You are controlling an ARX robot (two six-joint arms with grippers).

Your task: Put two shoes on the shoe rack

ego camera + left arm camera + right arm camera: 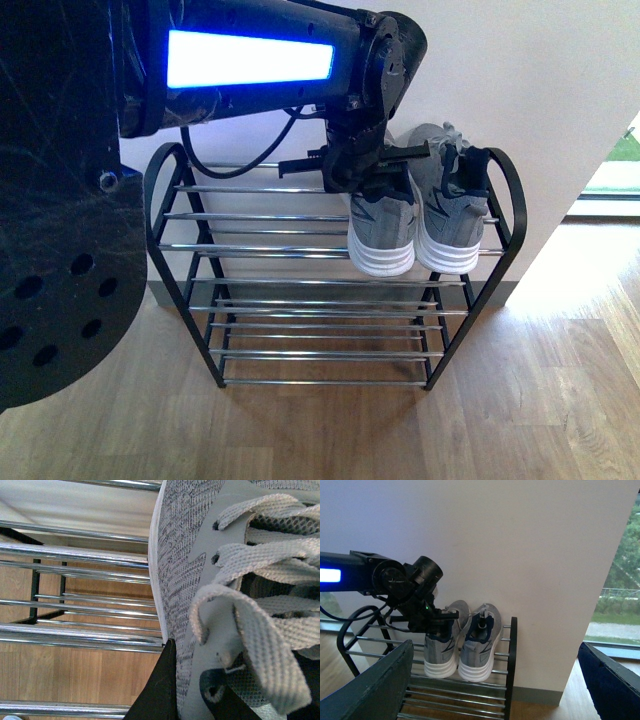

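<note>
Front view: the left gripper [368, 168] reaches in from the upper left to the collar of the left shoe [385, 228]. That shoe sits beside the right shoe [452, 215] on the top tier of the shoe rack [260, 252], toward the right of the frame. Both appear to rest on the chrome bars, so the task looks nearly done.

Left wrist view: grey knit and white laces fill the right side. One dark finger [159, 695] lies against the shoe's side wall at bottom centre. Its partner is partly hidden, but the fingers still clamp the shoe and have not let go.

Right wrist view: the right gripper [495, 650] has its fingers [375, 685] spread wide at the lower corners, holding nothing, well back from the rack.

The shoes likely handle light. The knit upper is soft and will buckle, while the sole and collar rim are firmer. The collar is the sensible hold, though loose laces could snag on the bars.
</note>
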